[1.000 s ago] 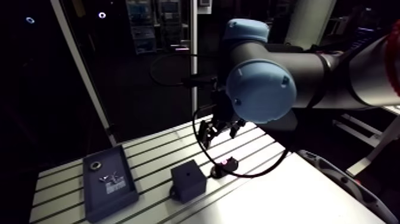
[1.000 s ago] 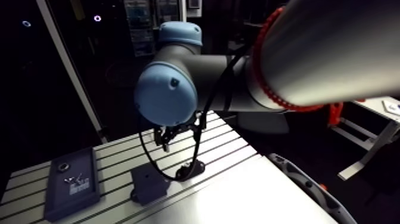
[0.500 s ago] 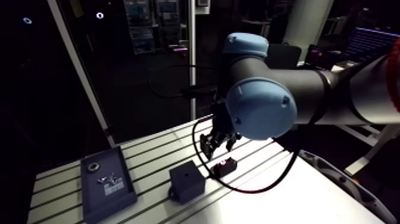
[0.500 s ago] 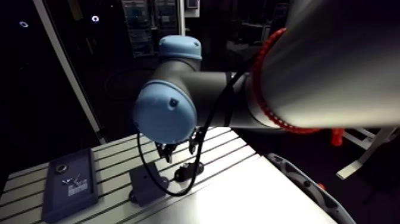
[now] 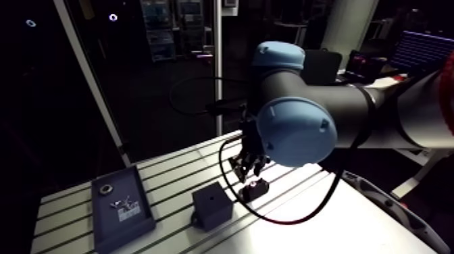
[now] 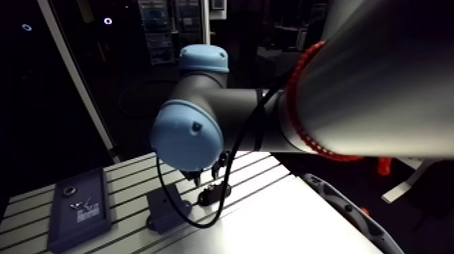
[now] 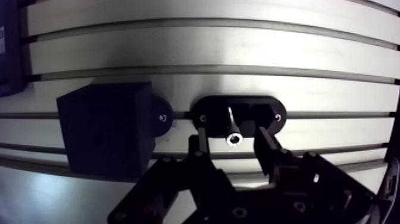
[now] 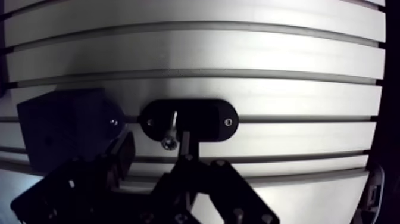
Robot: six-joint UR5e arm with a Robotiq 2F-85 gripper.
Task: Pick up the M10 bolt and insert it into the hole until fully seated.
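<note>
Lowered since earlier, my fingers point(image 7: 201, 148) apart, flanking without touching the slim shiny metal bolt point(image 7: 232, 126), upright in its matte black oval holder point(image 7: 271, 110), dark cube block point(image 7: 104, 140) just beside, slotted aluminium tabletop point(image 7: 208, 53) stretching ahead.

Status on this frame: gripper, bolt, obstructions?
Gripper open, straddling the bolt. Bolt standing in its black holder, not gripped. Holed block beside holder; nothing in the way.

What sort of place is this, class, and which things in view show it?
Probably a robotics lab workbench set up for assembly trials: a slotted aluminium table, a bolt standing in a black holder, and a dark block with a hole.
</note>
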